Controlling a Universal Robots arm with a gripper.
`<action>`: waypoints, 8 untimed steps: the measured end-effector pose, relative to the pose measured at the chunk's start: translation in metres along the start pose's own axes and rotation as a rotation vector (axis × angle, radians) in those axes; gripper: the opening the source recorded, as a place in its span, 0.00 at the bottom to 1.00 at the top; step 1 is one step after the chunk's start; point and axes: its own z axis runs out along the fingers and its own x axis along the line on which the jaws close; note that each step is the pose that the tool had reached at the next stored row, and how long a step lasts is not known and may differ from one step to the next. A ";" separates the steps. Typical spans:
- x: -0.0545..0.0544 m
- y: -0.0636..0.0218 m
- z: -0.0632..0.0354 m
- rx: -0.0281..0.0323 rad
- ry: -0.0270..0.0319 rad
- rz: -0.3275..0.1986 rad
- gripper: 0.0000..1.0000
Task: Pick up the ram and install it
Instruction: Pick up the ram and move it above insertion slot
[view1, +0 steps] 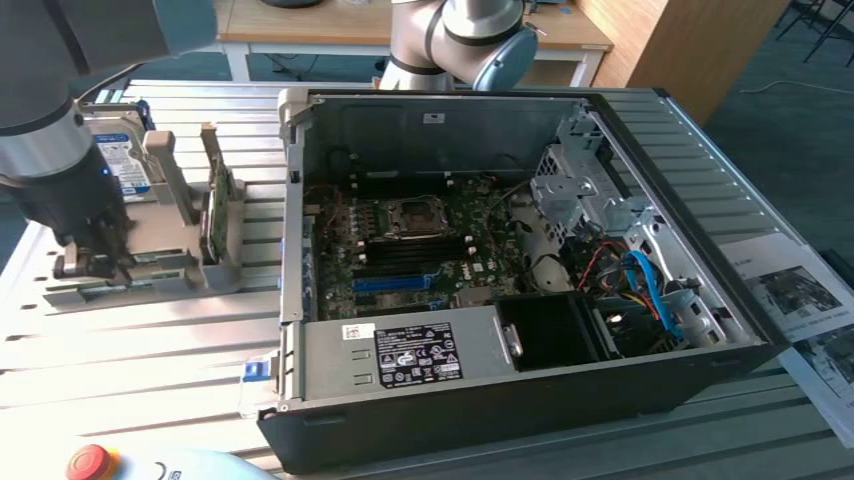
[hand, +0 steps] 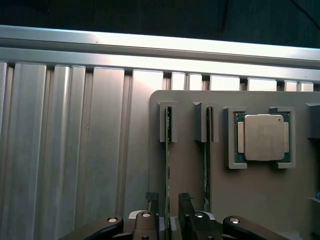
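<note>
Your holder (view1: 158, 272) sits at the exterior view's left of the computer case (view1: 534, 395), the ram (view1: 219, 208) standing in it.

The ram (view1: 216, 212) is standing upright on its long edge in a grey holder (view1: 160, 285) toward the exterior view's left, showing as a thin, narrow green board. In the wrist view the ram (hand: 167, 160) is appearing edge-on as a slim dark-green line, one end sitting in a slotted grey post, with a second stick (hand: 205, 165) standing parallel just beside it.
</note>
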 end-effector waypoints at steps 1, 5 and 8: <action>0.000 -0.0008 0.0000 0.0000 0.0000 0.000 0.30; 0.001 -0.0028 -0.0001 -0.0002 0.0003 -0.010 0.30; 0.001 -0.0029 -0.0001 -0.0003 0.0003 -0.010 0.30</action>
